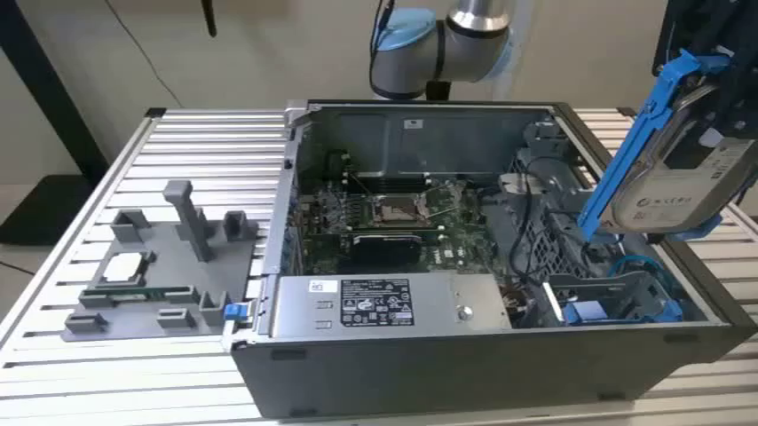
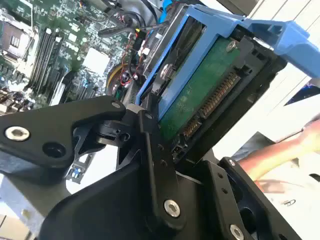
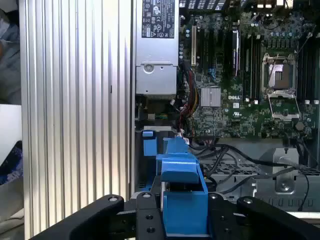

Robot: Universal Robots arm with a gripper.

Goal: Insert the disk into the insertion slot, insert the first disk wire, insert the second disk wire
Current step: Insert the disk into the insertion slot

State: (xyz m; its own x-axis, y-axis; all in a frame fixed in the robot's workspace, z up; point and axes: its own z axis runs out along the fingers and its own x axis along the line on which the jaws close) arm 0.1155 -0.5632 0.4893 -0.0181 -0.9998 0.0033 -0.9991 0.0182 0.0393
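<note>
The disk (image 1: 690,188), a silver-grey hard drive with a white label in a blue carrier frame (image 1: 627,133), hangs in the air, standing nearly upright and tilted. It is above the open computer case (image 1: 474,355), at the end on the exterior view's right. The hand (image 3: 182,212) is clenched on it. In both wrist views its black fingers (image 3: 145,216) press against opposite sides of the blue frame, and the second wrist view shows the drive's green circuit board (image 2: 200,90) between them. Below the disk, and apart from it, the insertion slot (image 1: 616,293) sits in the case's near corner, a grey metal bay with a blue plastic piece (image 1: 587,312) inside. Beside the slot lies the grey labelled power-supply box (image 1: 379,306), with the motherboard (image 1: 391,222) behind it. The case rests on a slatted metal counter (image 1: 177,142).
</note>
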